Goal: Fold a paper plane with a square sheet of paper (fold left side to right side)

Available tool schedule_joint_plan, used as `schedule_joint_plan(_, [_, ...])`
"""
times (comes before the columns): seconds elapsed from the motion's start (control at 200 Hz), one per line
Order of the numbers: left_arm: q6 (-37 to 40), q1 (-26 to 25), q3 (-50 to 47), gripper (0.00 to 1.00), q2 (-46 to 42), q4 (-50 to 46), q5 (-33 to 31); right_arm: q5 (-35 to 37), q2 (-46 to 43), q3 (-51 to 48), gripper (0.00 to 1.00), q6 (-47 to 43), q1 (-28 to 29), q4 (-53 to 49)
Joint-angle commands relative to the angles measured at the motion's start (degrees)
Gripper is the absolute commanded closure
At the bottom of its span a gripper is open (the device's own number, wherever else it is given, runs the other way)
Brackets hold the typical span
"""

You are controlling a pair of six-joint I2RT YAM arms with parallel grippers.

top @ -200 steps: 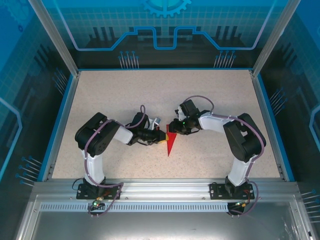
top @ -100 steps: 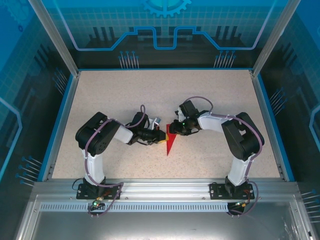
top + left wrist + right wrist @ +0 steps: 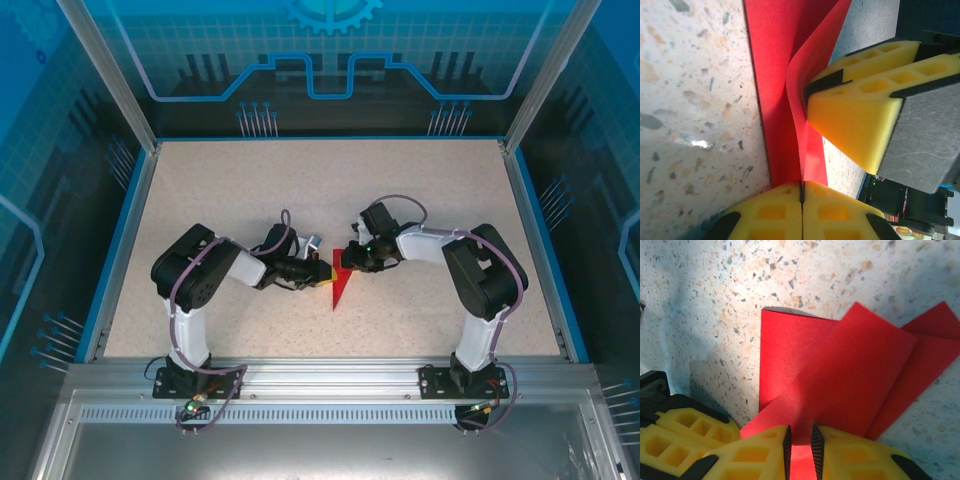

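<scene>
The square sheet of paper is folded into a narrow red dart, the paper plane (image 3: pixel 337 291), lying mid-table with its tip toward the near edge. My left gripper (image 3: pixel 327 270) comes at it from the left. Its yellow pads are shut on a raised crease of the plane (image 3: pixel 772 75), seen at the left gripper (image 3: pixel 801 186). My right gripper (image 3: pixel 348 259) is at the wide far end. Its jaws stand a little apart at the right gripper (image 3: pixel 801 442), with a lifted red flap (image 3: pixel 840 375) between them. Its yellow fingers (image 3: pixel 855 120) press against the curled flap.
The speckled table (image 3: pixel 220 200) has free room all around the two grippers. A blue rim (image 3: pixel 120 240) and glass walls bound it at the left, right and back. The arm bases sit on the metal rail (image 3: pixel 330 380) at the near edge.
The right gripper's jaws have narrowed around the flap. The plane and both grippers have barely moved.
</scene>
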Motion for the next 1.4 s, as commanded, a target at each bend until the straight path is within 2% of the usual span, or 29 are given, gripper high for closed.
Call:
schedule_joint_plan(0.0, [0.42,-0.71,-1.42,0.9,-0.88,-1.88,-5.94,1.75,2.85,-3.41,0.78,-0.31,-0.47,-4.37])
schedule_joint_plan(0.2, [1.72,-0.7,-3.41,0.79,-7.7,-5.85,-7.52,1.53,2.55,-4.67,0.81,-0.11,-0.95,-3.47])
schedule_joint_plan(0.37, [4.12,-1.3,-4.39,0.78,-15.21,-12.87,-9.78,1.12,2.4,-4.77,0.81,-0.04,-0.96,-3.07])
schedule_joint_plan(0.585, [2.91,-4.66,-4.47,0.83,-22.76,-16.51,-9.76,0.72,2.38,-4.95,0.81,0.14,-0.95,-2.4])
schedule_joint_plan(0.855, [-0.9,-9.67,-0.93,0.83,-16.7,-15.37,-8.79,0.35,2.56,-4.9,0.81,0.23,-0.95,-2.22])
schedule_joint_plan(1.396, [-1.14,-10.5,-0.3,0.83,-9.28,-15.92,-11.19,0.38,2.02,-4.68,0.81,-0.2,-0.87,-2.69])
